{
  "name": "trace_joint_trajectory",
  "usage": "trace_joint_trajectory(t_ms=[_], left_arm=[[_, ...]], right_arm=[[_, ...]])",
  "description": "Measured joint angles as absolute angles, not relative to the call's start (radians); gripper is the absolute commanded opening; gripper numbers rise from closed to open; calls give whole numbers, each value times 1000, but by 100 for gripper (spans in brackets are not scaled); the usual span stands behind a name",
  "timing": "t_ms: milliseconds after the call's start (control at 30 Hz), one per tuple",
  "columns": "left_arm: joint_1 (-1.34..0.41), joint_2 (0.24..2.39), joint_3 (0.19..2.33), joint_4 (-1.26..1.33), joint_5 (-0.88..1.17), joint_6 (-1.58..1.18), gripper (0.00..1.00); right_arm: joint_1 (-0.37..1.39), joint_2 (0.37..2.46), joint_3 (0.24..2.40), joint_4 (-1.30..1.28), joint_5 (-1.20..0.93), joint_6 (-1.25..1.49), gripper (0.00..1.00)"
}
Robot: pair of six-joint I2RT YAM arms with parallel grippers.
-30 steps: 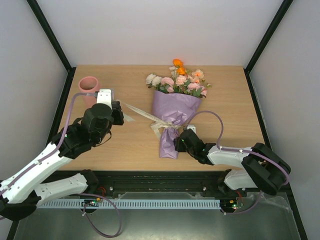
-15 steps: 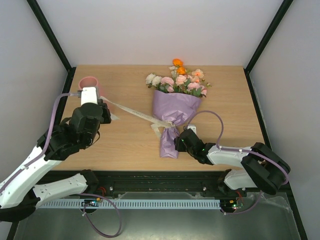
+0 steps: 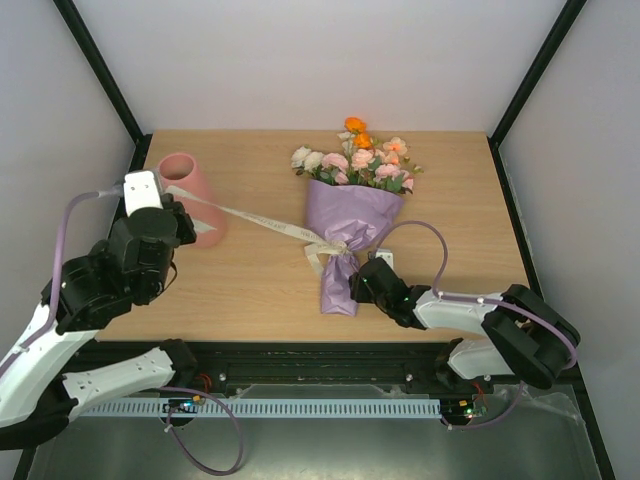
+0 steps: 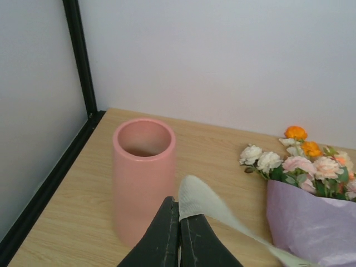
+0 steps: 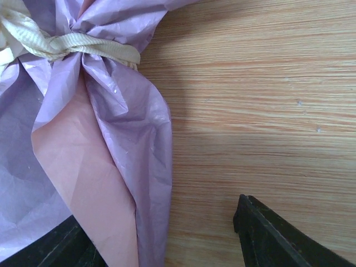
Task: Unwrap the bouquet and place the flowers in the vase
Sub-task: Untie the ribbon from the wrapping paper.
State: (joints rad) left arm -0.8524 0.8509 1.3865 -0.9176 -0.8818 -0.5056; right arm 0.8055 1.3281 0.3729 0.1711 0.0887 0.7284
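Pinching the free end of the cream ribbon [image 3: 260, 217] between fully closed jaws, the left gripper [image 4: 179, 208] sits at the left side of the table [image 3: 260, 290], just in front of the vase [image 3: 195, 200]. The ribbon runs in a straight, tight line from there rightward to the knot [image 5: 67, 47] at the waist of the bouquet [image 3: 350, 225].

The bouquet lies flat in the middle of the table, with the flowers [image 3: 360, 160] pointing toward the far edge and the twisted tail toward the near edge. The right gripper [image 5: 157, 219] is down at that tail with its jaws apart. One finger is on either side of the paper [image 5: 111, 144], and nothing is clamped between them.

The task appears to be at its very first stage. The ribbon is under tension, but the right wrist view shows it looped and cinched around the paper, so the tie does not look undone yet. The lilac sheet is gathered into its cone and every bloom is inside it.

The vase stands upright and open-mouthed at the far left, well apart from the bouquet, and no stem can be seen in it. What seems left is freeing the knot, opening the paper, and moving all the flowers across into the vase.
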Motion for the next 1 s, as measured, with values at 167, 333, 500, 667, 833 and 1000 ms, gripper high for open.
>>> trace_joint_trajectory(t_ms=[167, 333, 500, 667, 833, 1000], left_arm=[[-852, 839, 1386, -968, -927, -529, 2], [-852, 828, 1365, -950, -865, -526, 6], [-852, 696, 1133, -798, -660, -527, 10], [-852, 585, 918, -688, -511, -587, 37], [-852, 569, 801, -625, -439, -642, 71], [-852, 611, 774, -569, -387, -631, 91]], right_arm=[[805, 1322, 373, 161, 94, 738, 60], [805, 1304, 373, 142, 93, 738, 59], [805, 1223, 384, 70, 94, 736, 59], [805, 1118, 419, 12, 108, 722, 59], [805, 1035, 453, -23, 121, 708, 59], [805, 1015, 492, -26, 132, 662, 56]])
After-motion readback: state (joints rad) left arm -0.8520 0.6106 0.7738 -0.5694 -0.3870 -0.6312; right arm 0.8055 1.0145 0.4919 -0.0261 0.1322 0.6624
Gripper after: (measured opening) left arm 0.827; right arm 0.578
